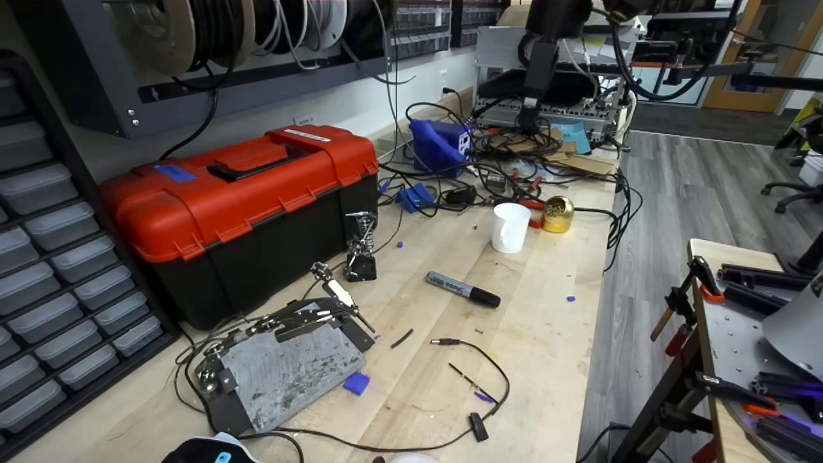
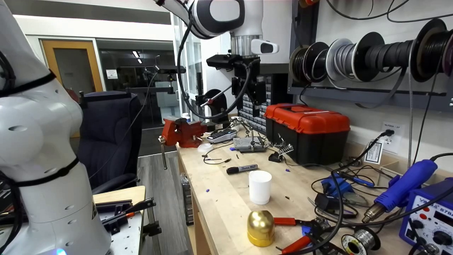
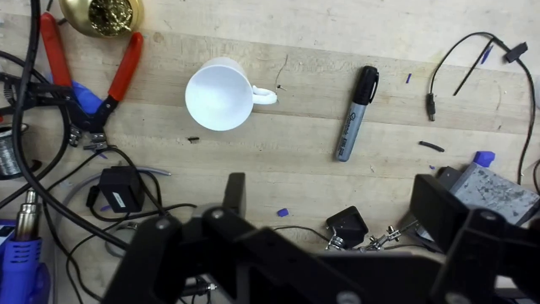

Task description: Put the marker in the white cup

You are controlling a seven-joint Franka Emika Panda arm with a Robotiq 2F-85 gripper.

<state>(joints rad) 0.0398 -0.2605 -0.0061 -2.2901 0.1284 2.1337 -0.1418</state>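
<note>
The marker, grey with a black cap, lies flat on the table in both exterior views and in the wrist view. The white cup stands upright and has a handle; it shows in both exterior views. In the wrist view the cup looks empty inside, left of the marker, its handle towards the marker. My gripper is open with nothing between its fingers. It hangs well above the table in an exterior view, apart from marker and cup.
A red toolbox stands along the wall. A gold tip cleaner and red-handled pliers lie beside the cup. A helping-hands stand with a grey plate is near the marker. Tangled cables and a blue soldering station are by the wall.
</note>
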